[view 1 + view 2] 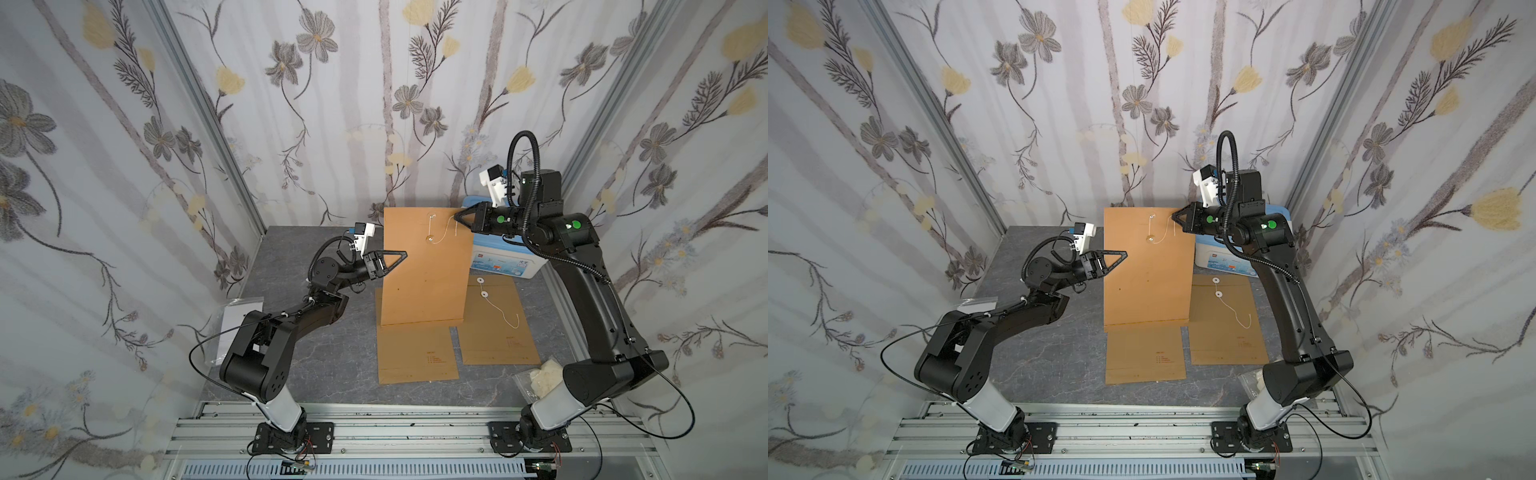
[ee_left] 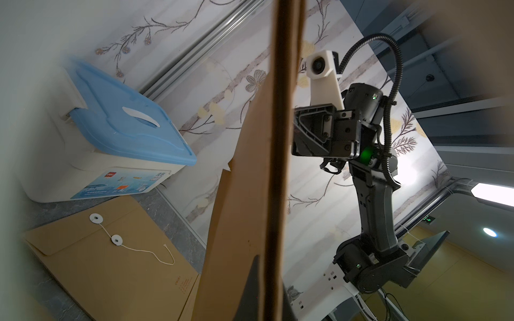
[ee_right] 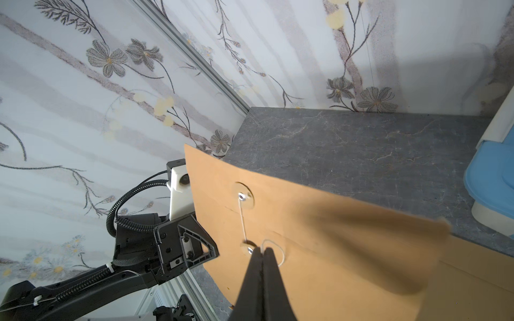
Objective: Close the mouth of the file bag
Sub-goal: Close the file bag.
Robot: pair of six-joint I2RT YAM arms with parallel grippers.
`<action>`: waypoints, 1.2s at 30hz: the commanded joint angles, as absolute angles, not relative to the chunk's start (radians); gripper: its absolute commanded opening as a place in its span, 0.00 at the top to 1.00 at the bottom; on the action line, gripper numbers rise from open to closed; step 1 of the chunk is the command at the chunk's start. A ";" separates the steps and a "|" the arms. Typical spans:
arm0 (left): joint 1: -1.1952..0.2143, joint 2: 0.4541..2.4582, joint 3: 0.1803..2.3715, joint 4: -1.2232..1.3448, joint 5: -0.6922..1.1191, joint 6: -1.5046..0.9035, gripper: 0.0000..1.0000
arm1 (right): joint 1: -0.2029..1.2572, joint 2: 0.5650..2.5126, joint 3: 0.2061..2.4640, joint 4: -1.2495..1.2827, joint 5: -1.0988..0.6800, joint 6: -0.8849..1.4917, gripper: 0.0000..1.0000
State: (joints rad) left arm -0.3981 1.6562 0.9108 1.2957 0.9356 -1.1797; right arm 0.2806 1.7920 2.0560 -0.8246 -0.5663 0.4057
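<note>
Standing upright near the middle of the table (image 1: 311,365), the file bag (image 1: 424,270) shows its fastening face to the robot, which seems the reason for the pose: both round discs (image 3: 243,196) are in clear reach from the front. A thin white string (image 3: 242,219) runs from one disc to the other, then loops away from the second disc to the right gripper (image 1: 459,217). That gripper's fingers are pressed together on the string at the bag's upper right corner, apparently ready to wind it round a disc and fasten the mouth. The left gripper (image 1: 403,254) is clamped on the bag's left edge, probably to steady the sheet against the pull of the string. At the bag's foot a second file bag (image 1: 417,353) lies flat, and the upright bag's lower edge appears to rest on it. To the bag's right a third file bag (image 1: 498,324) lies flat with its string trailing loose. Behind the bag's right side sits a white storage box (image 1: 507,257) with a blue lid.
</note>
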 commanded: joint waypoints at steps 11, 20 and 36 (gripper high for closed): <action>-0.409 1.613 0.907 1.220 0.975 -1.078 1.00 | 0.405 1.988 2.390 -0.992 -0.459 0.342 1.00; -0.410 1.612 0.898 1.215 0.964 -1.069 1.00 | 0.429 2.010 2.419 -0.988 -0.444 0.346 1.00; -0.408 1.633 0.908 1.264 0.970 -1.104 1.00 | 0.352 1.953 2.356 -1.022 -0.365 0.313 1.00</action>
State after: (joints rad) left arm -0.4084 1.6314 0.8978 1.1854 0.9577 -1.0817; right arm 0.3592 1.9507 2.3543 -1.0393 -0.3824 0.3336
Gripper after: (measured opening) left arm 0.060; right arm 0.049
